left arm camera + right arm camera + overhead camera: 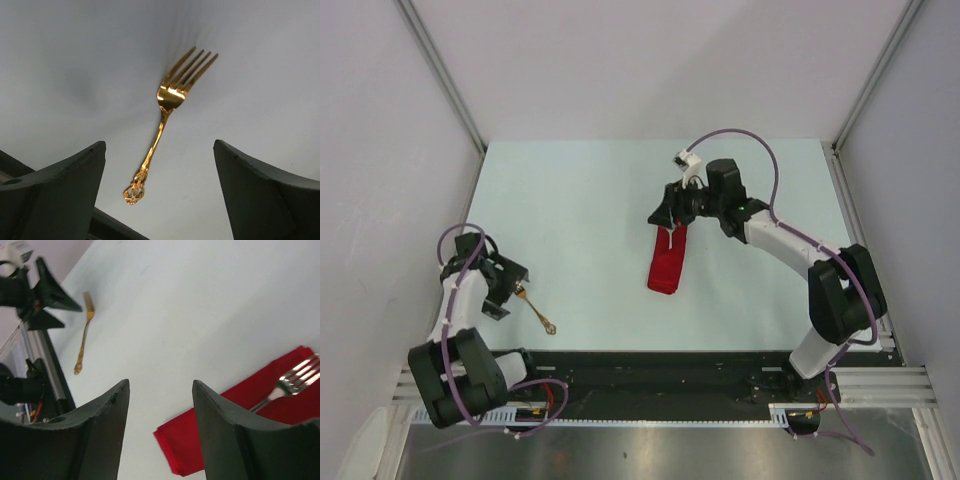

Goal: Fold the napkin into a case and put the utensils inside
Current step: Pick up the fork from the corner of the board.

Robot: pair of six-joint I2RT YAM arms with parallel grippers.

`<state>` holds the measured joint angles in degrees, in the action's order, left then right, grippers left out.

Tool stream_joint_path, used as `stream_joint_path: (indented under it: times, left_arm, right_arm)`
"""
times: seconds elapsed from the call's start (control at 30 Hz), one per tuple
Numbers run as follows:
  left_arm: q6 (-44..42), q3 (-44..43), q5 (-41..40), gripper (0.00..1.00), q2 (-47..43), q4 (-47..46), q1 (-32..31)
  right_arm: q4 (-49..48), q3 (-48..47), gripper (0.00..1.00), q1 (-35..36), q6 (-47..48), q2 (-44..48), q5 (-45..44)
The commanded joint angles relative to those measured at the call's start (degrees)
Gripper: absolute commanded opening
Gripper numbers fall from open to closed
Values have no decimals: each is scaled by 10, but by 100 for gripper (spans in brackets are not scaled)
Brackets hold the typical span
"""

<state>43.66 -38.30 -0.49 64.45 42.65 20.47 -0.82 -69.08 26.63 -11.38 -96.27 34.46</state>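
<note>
**Napkin** [666,265]: red, folded into a narrow strip, lying right of centre on the table [590,200]. In the top view its long axis runs from upper to lower frame, and the lower end leans slightly left. In the right wrist view it occupies the lower right corner.

**Silver-looking fork** [295,377]: lies on the napkin's upper end, roughly along the strip. In the right wrist view its tines point toward the right edge.

**Gold fork** [536,311]: flat on the table in the lower left of the top view, well apart from the napkin. Its axis is diagonal, with the tines upper left and the ornate handle end lower right. In the left wrist view the tines point to the upper right.

**Right gripper** [663,212]: above the napkin's upper end. The jaws stand apart, with bare table and one end of the napkin between them in the wrist view.

**Left gripper** [515,291]: at the gold fork's tine end. The jaws are spread wide. In the wrist view the fork lies between the fingers [60,190], which do not touch it.
</note>
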Motion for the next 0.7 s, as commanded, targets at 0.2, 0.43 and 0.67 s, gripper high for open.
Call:
stream_joint_path:
  times: [0.2,0.43,0.67]
  left_arm:
    - [-131,-92,-102,82,141,-141,4]
    - [-171,-57,-33,66,166,-204,3]
    - [-193,-22,15,71,164,-210,-6]
  right_arm:
    - [-60,82,57,43,-18,54,18]
    - [-80,104,56,27,-15,68,32]
    - [-97,115,55,18,-25,79,43]
